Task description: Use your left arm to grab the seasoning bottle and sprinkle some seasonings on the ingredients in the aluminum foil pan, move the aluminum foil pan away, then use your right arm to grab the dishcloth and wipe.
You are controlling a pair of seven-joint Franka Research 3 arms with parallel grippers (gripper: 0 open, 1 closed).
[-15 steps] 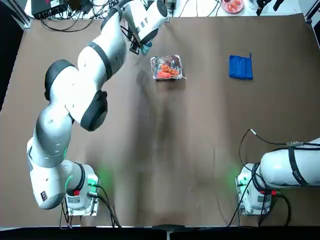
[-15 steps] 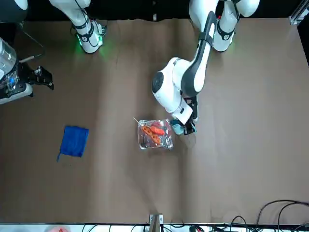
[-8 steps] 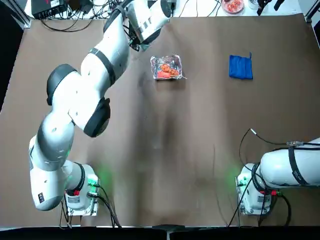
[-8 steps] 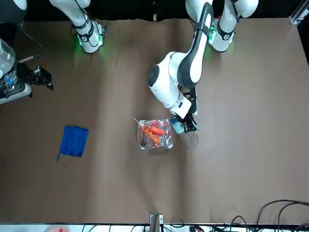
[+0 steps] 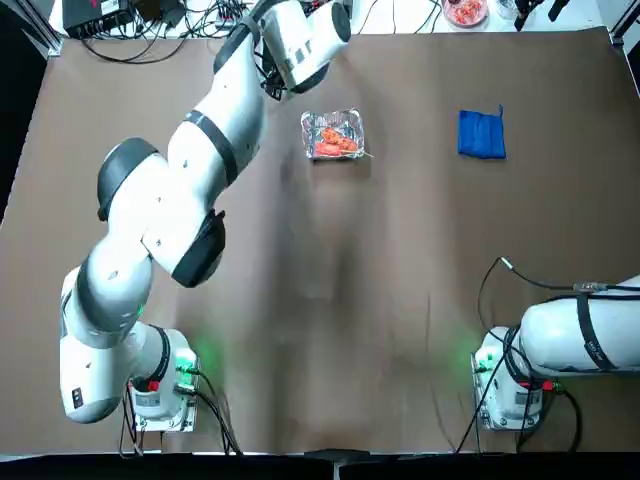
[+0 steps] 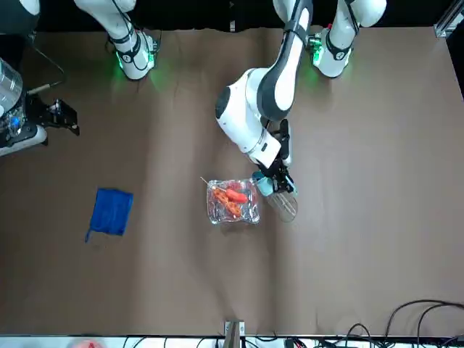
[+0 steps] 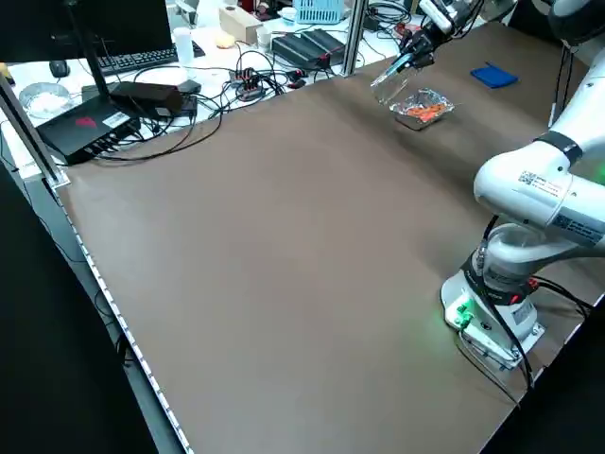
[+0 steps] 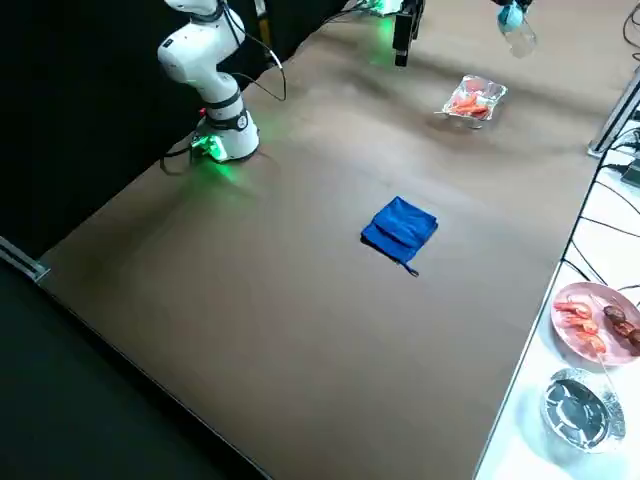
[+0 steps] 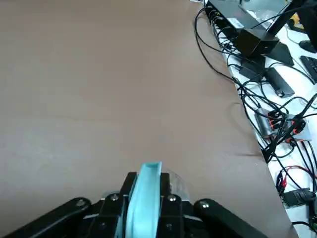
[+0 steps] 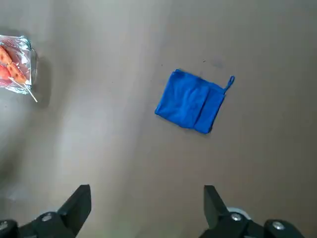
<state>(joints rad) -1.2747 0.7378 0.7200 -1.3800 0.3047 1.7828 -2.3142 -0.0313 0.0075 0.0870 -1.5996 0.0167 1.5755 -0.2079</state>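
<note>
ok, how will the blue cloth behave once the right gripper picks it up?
The blue folded fabric dishcloth will probably go floppy and droop from the grip, given its soft, creased layers. Likely light, since it's a small, thin fold lying almost flat. The layers may unfold if only the top one gets pinched, as their edges look loose.

From overhead, the foil pan [image 5: 333, 135] blocks our left gripper [image 6: 278, 183] at four o'clock; bare table [image 5: 410, 140] lets us pass between pan and cloth [image 5: 482, 134].
</note>
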